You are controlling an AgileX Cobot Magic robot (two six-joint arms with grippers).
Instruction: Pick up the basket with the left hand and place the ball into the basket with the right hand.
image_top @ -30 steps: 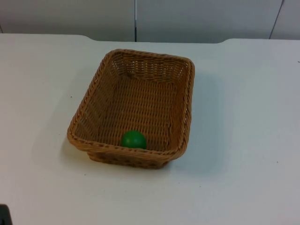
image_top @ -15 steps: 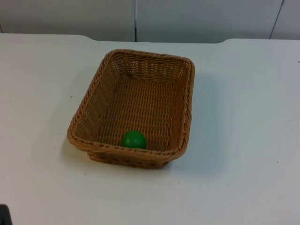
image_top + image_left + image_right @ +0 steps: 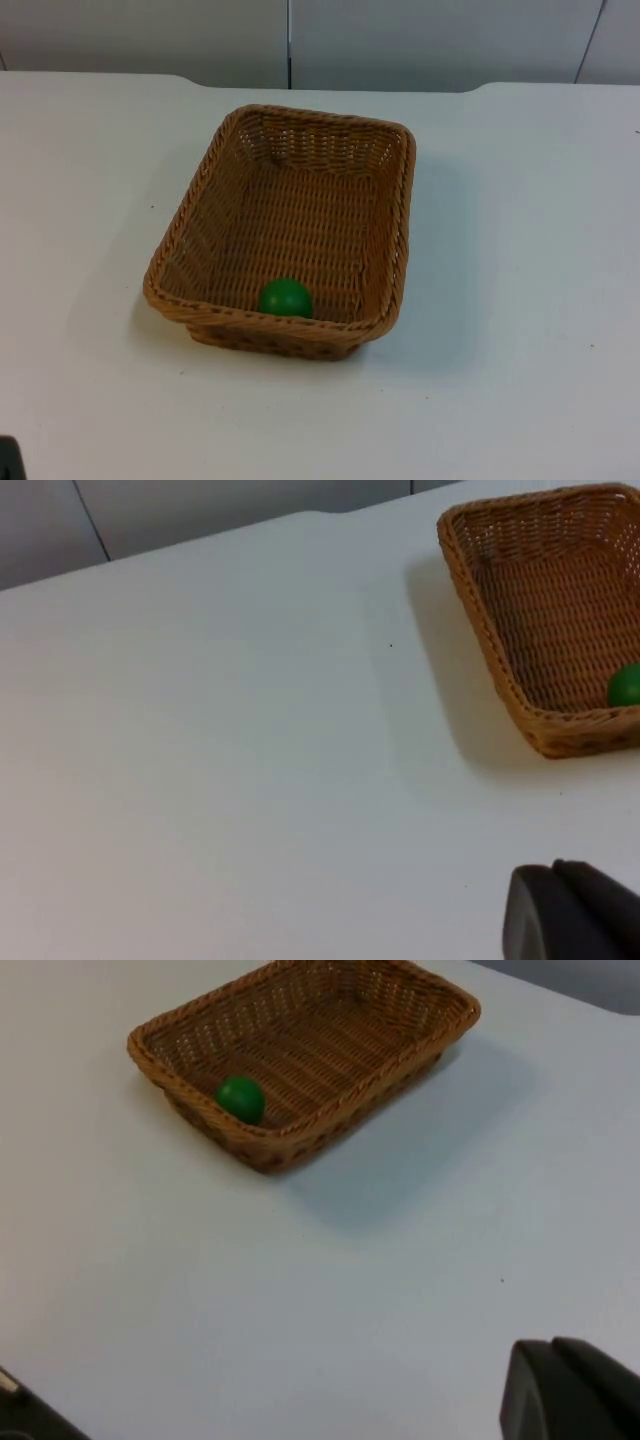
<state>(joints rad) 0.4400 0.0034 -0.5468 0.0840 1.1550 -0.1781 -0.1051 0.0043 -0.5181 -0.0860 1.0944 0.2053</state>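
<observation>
A green ball (image 3: pixel 285 297) already lies inside the wicker basket (image 3: pixel 395 240) resting on the white table (image 3: pixel 520 300), both grippers well away, finger state impossible to tell.

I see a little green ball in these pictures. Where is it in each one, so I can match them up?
Top view: the green ball lies inside the wicker basket, against its near wall.
Left wrist view: the ball sits in the basket, partly cut off by the picture's edge.
Right wrist view: the ball rests inside the basket.
Shared landmark: the basket on the white table.
</observation>
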